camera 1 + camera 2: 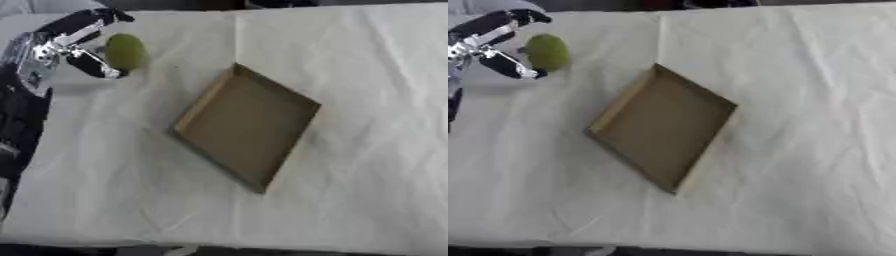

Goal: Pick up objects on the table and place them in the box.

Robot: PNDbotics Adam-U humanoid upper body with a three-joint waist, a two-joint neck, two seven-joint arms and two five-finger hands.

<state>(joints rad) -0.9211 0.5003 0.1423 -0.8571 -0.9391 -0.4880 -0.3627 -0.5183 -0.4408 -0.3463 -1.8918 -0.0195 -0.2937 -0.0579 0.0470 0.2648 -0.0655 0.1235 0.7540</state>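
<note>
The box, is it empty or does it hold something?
Empty: the box shows only its bare brown floor.

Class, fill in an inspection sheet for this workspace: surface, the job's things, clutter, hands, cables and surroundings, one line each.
Surface: table covered with a wrinkled white cloth.
Job's things: shallow cardboard box, lying askew at the middle, nothing inside; green round fruit at the far left, outside the box.
Clutter: nothing seen.
Hands: left robot hand with fingers spread open near the green fruit; it is not holding it. Right robot hand not in view.
Cables: nothing seen.
Surroundings: dark strip beyond the far table edge; details cannot be made out.
</note>
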